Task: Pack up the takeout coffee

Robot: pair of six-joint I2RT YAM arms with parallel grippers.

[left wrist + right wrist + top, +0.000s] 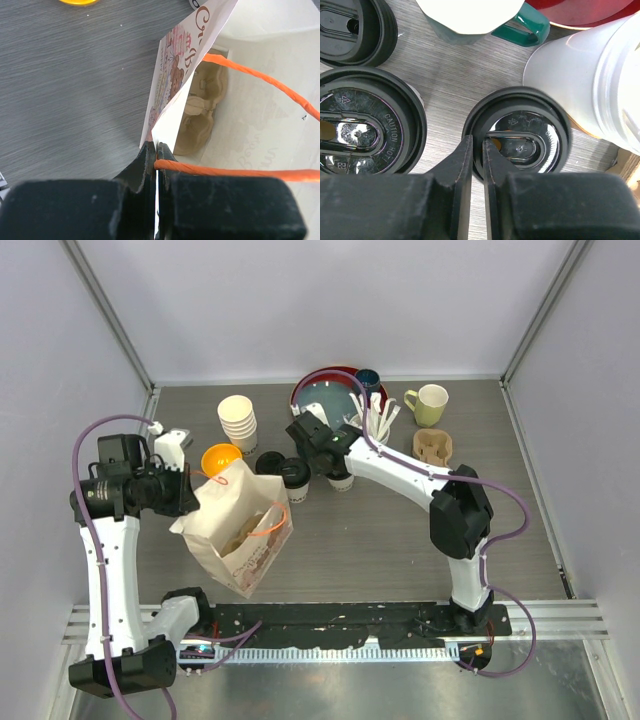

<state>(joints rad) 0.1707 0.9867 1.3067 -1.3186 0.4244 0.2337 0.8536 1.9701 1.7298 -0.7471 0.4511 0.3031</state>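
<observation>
Two takeout coffee cups with black sip lids stand mid-table, one point(294, 480) to the left and the other point(341, 480) under my right gripper point(333, 466). In the right wrist view my right gripper point(477, 145) is shut on the near rim of the second cup's lid point(525, 135), one finger inside the rim and one outside. The first cup's lid point(367, 130) sits on its cup on the left. My left gripper point(156, 150) is shut on the rim of the white paper bag point(240, 530) by its orange handle point(235, 172), holding the mouth open. A brown cup carrier point(202, 115) lies inside.
A third black lid point(355, 30) sits behind the cups. Around them are a teal mug point(520, 27), a white container point(590, 75), an orange bowl point(220, 458), stacked paper cups point(238, 420), a red plate point(330, 395), a yellow-green mug point(430, 403) and a spare carrier point(432, 447).
</observation>
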